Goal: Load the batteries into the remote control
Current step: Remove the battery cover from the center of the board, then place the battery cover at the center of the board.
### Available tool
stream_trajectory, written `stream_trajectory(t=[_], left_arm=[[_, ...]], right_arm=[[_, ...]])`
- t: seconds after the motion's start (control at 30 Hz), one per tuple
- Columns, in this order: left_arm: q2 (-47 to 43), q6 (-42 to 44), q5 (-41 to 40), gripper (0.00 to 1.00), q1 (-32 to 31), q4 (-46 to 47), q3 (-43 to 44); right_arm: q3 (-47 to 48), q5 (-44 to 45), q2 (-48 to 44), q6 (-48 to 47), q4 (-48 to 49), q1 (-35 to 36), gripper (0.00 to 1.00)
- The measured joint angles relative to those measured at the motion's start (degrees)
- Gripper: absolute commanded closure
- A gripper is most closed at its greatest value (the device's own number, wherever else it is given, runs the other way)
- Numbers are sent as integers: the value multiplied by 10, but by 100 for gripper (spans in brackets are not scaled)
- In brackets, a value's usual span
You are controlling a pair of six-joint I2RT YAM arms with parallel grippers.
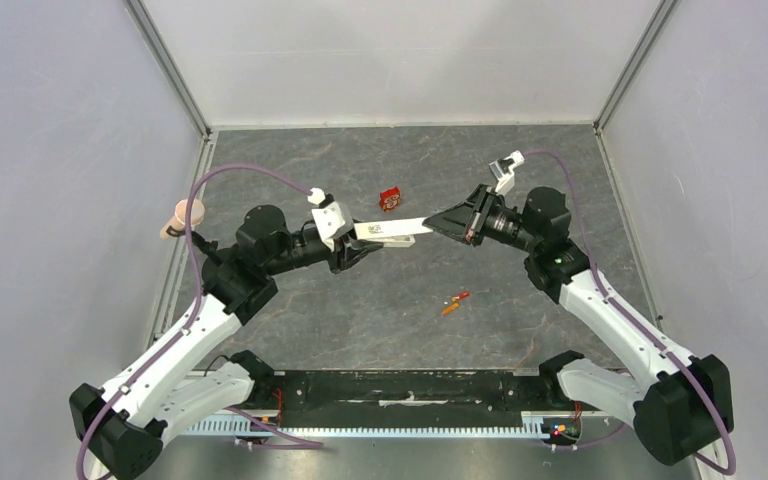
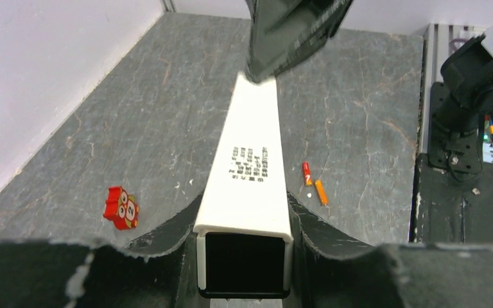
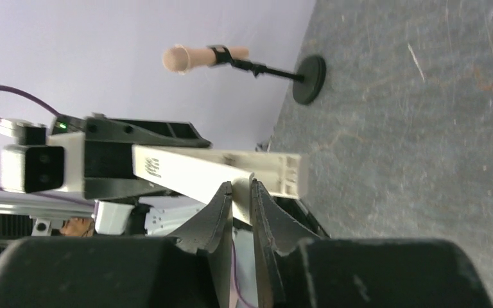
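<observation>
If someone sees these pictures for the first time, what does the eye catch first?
The white remote control, held in the air above the table: the left gripper clamps one end, and the right gripper meets the other. Then the two orange batteries, lying loose on the table, nearer the robot's side.

My right end effector [image 3: 241, 189] fills the bottom of the feed, its two dark fingers [image 3: 213, 215] nearly together with only a thin slit between them. Their tips meet the lower edge of the remote [image 3: 231, 168] near its free end; I can't tell if they pinch it. The left end effector [image 3: 160, 160] clamps the remote's other end. On the grey tabletop [image 3: 423, 160] beyond, a black stand [image 3: 309, 78] carries a pink cylinder [image 3: 192, 58] against the wall [image 3: 103, 32].
</observation>
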Motion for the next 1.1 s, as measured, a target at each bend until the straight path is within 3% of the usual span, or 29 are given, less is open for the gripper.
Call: stream_trajectory(t=[0.27, 0.5, 0.83, 1.1], left_arm=[[-13, 19, -44, 98, 0, -11, -70], [-31, 20, -87, 98, 0, -5, -124], [-42, 10, -97, 98, 0, 29, -147], [-31, 1, -66, 98, 0, 39, -147]], right_arm=[[-36, 23, -36, 88, 148, -39, 100], [-54, 43, -50, 127, 205, -68, 100], [-99, 158, -36, 37, 61, -95, 100], [-157, 251, 52, -53, 5, -115, 100]])
